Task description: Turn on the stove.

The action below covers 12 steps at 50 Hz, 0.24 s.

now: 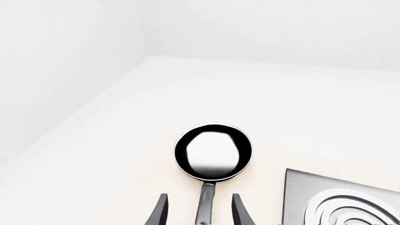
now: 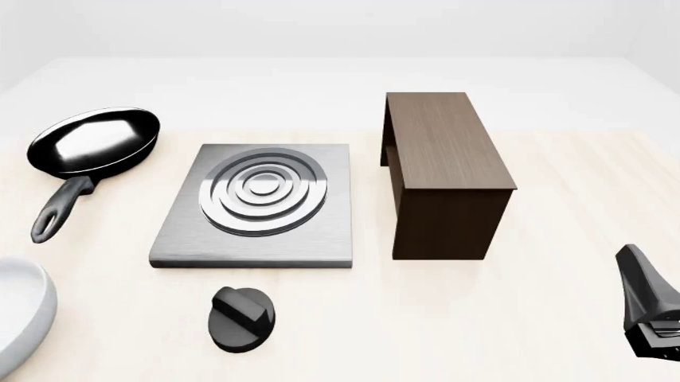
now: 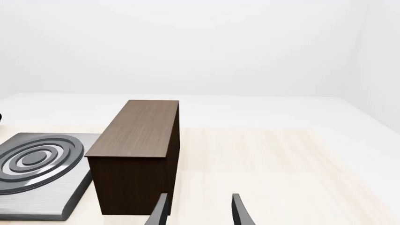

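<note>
One stove plate (image 2: 258, 205) with one black knob (image 2: 242, 318) lies on the surface (image 2: 510, 318). There is one frying pan (image 2: 94, 143), one wooden stand (image 2: 447, 171), and one pale bowl (image 2: 19, 318) at the edge.

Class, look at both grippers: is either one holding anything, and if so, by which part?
Nothing is held. The left gripper is open, its fingers either side of the frying pan handle without touching. The right gripper is open on bare table beside the wooden stand.
</note>
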Available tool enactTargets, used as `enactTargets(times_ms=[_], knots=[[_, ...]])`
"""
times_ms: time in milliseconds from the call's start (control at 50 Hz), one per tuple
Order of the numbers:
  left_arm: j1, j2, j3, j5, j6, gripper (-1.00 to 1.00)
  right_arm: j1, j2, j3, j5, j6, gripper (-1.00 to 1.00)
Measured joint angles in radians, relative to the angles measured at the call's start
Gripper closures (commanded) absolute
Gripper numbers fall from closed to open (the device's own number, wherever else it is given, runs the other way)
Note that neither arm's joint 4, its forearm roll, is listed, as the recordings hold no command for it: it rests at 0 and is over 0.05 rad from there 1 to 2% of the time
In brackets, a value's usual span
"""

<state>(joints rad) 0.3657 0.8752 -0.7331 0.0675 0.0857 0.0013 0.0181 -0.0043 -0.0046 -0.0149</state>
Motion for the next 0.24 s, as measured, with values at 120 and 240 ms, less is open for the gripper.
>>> enactTargets(times_ms=[120,240], knots=[[0.026,-0.046,-0.016,-0.006,-0.013,-1.0,0.0,0.0,0.0,0.0,0.0,-1.0],[0.036,-0.077,-0.027,-0.006,-0.021,-1.0,0.0,0.0,0.0,0.0,0.0,-1.0]])
